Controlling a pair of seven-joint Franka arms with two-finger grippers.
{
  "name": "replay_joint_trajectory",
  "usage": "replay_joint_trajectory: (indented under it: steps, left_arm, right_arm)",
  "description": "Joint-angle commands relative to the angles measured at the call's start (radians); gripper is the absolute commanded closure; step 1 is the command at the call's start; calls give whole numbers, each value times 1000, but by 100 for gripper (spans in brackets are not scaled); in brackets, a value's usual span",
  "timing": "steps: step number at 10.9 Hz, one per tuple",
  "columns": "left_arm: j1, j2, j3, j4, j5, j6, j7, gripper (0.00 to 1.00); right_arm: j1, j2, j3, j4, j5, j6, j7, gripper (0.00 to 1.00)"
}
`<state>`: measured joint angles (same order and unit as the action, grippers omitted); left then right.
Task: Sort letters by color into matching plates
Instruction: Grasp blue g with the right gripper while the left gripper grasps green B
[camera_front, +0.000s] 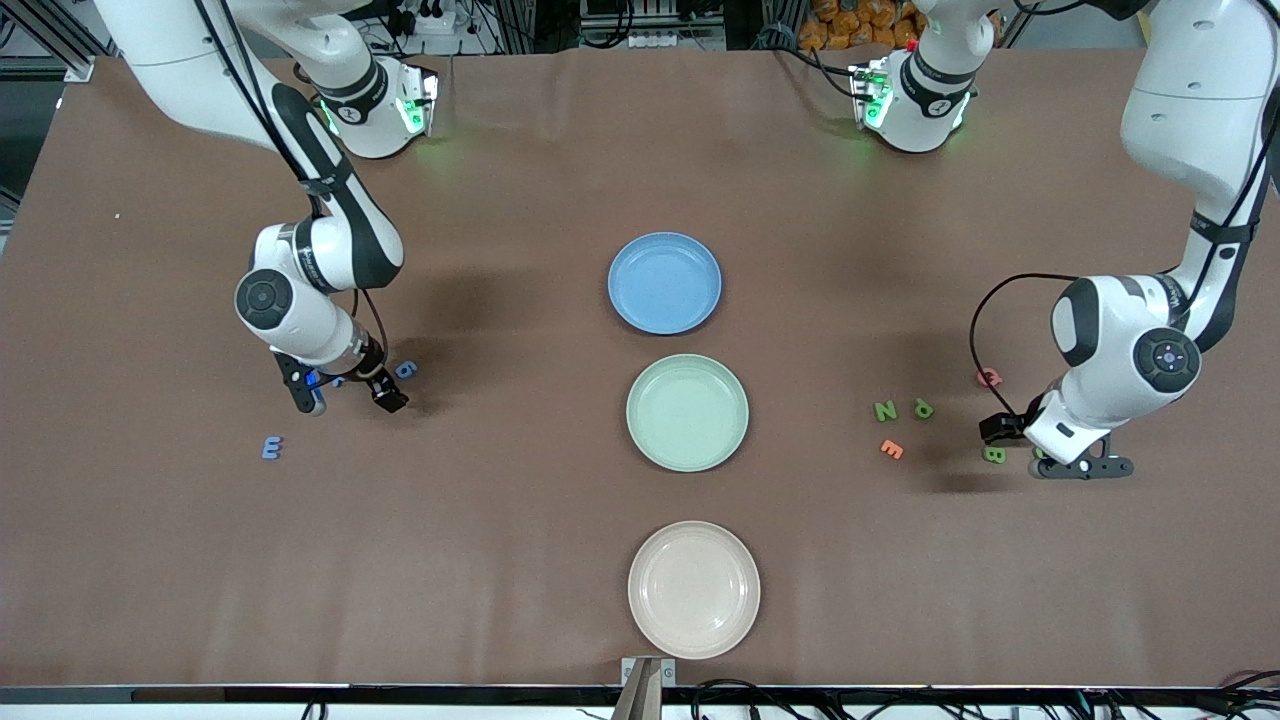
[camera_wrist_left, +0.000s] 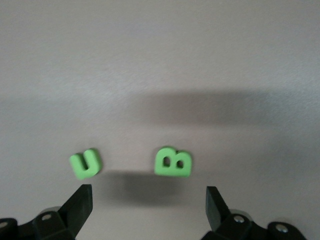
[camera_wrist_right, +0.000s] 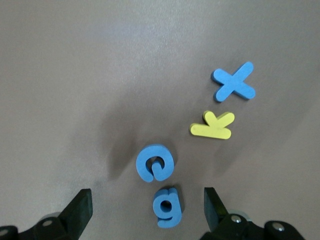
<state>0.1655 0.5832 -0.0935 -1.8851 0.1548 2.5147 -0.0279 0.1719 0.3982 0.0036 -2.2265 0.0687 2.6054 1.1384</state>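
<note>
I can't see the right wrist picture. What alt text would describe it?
The right end effector, fingers open, hangs over small letters on a brown table: a blue e and blue g between its fingertips, with a yellow k and blue x lying apart from them.

Three plates (camera_front: 665, 283) lay in a row down the middle of the table (camera_front: 500, 560). One cluster of letters (camera_front: 905, 410) lay toward the left arm's end, another (camera_front: 405, 369) toward the right arm's, perhaps partly hidden under the right pincer (camera_front: 350, 398).
</note>
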Motion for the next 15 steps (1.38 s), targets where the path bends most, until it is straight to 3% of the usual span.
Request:
replay_joint_trajectory:
  steps: [1,2,3,7,9,10,12,13,15]
  left_arm:
    - [9,40,-28,47,-24,4,20,0]
    - [9,40,-29,47,-24,4,20,10]
    - [11,47,-29,47,-24,7,22,12]
    - [26,56,-35,54,-23,10,36,12]
    - [28,66,-35,57,-24,12,36,14]
    - [26,70,-37,61,-23,16,37,22]
    - [26,84,-37,81,-23,18,101,22]
    - [26,86,-37,83,-23,18,133,22]
    - [26,87,-38,83,-23,18,144,21]
  right_arm:
    - [12,-4,2,-28,16,25,18,2]
    - [12,-4,2,-30,16,25,18,6]
    - [12,-4,2,-41,16,30,17,11]
    - [12,4,22,-82,16,97,12,28]
    - [14,5,24,-85,16,97,3,45]
    - [14,7,25,-85,14,97,3,57]
    - [20,10,26,-85,14,97,-5,65]
    - [20,11,26,-85,14,99,-14,77]
    - [21,11,26,-84,13,97,-22,86]
